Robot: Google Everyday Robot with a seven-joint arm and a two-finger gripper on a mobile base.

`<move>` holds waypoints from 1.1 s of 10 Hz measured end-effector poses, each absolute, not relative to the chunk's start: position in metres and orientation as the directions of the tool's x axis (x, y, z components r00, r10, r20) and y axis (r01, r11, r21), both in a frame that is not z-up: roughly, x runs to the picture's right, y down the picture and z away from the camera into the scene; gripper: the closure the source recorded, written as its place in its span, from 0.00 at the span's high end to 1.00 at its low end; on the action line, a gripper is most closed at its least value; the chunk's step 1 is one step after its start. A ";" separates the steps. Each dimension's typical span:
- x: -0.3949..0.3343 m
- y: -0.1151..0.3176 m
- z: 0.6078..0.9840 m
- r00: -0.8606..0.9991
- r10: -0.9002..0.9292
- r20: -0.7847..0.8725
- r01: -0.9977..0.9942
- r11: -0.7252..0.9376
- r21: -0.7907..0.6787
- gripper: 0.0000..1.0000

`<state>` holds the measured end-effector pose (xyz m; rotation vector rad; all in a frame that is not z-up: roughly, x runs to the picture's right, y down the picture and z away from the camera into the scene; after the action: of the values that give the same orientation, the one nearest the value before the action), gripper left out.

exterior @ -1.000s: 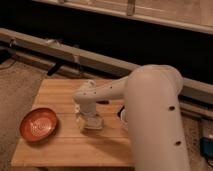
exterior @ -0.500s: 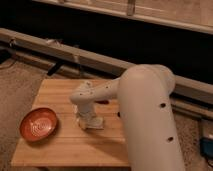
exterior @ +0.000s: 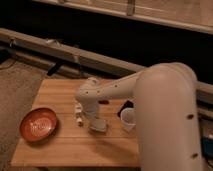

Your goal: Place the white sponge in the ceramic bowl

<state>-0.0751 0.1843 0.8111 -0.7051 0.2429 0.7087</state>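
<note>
The ceramic bowl [exterior: 38,124] is orange-red and shallow, and sits at the front left of the wooden table [exterior: 60,150]. The white sponge [exterior: 99,127] is a small pale block near the table's middle, right of the bowl. My gripper [exterior: 95,121] hangs from the bent white arm and is down right at the sponge, partly hiding it. I cannot tell whether it touches the sponge.
A small narrow white bottle [exterior: 78,114] lies just left of the gripper. A white cup [exterior: 128,119] stands to its right, with a dark object [exterior: 125,106] behind it. My large arm link covers the table's right side. A rail runs behind the table.
The gripper stays low over the sponge. The upper arm has shifted slightly; bowl, bottle and cup have not moved.
</note>
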 end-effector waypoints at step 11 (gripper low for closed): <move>-0.262 0.071 0.720 0.931 0.355 -0.085 -0.345 0.782 -0.518 0.00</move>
<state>-0.2619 0.0708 0.7200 -0.5558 -0.0178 0.3779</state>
